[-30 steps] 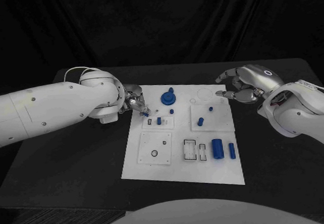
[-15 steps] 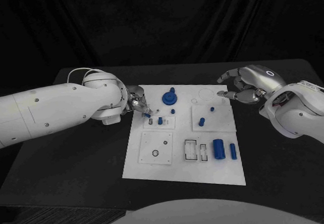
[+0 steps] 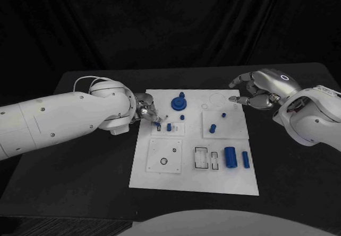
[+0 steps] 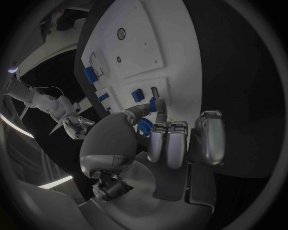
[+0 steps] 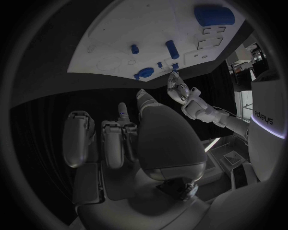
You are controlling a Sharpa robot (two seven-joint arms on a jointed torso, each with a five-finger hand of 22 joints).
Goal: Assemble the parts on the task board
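Left hand (image 3: 144, 110) pinches a small blue part (image 3: 153, 119) in its fingertips, just above the task board (image 3: 191, 175) near its left edge. Right hand (image 3: 255, 94) hovers beside the board's far right corner, fingers curled, holding nothing.

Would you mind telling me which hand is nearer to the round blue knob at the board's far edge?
Left. The left hand sits just beside the round blue knob, while the right hand hovers off the board's far right corner.
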